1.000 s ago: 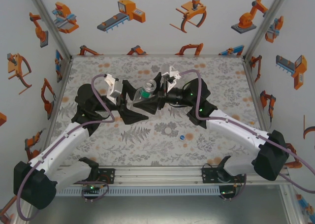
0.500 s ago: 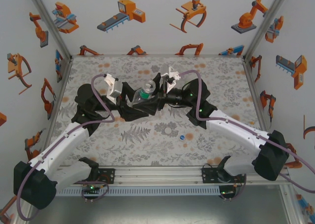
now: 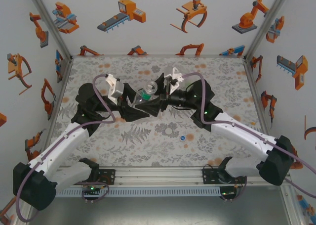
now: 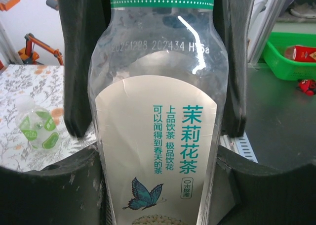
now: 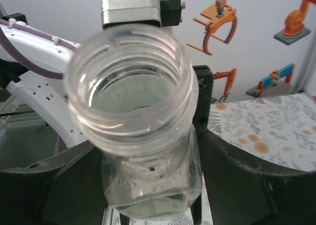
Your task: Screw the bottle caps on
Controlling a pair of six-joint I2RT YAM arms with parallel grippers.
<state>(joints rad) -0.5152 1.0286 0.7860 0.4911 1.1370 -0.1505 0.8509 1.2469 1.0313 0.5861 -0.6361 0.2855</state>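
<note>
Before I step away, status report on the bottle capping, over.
Left claw shut on clear bottle. Right claw straddling its neck end, grip unclear. Mouth open, no cap. Blue cap loose on table.

Uncapped clear bottle held aloft (green-banded label); blue cap lies apart.

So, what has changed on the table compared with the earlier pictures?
The left tool closed on the clear bottle and now grips it. The right arm shifted slightly toward the right side of the table. Unchanged: the bottle stays between the left tool and the right tool with its mouth uncapped, and the blue cap lies on the table.
</note>
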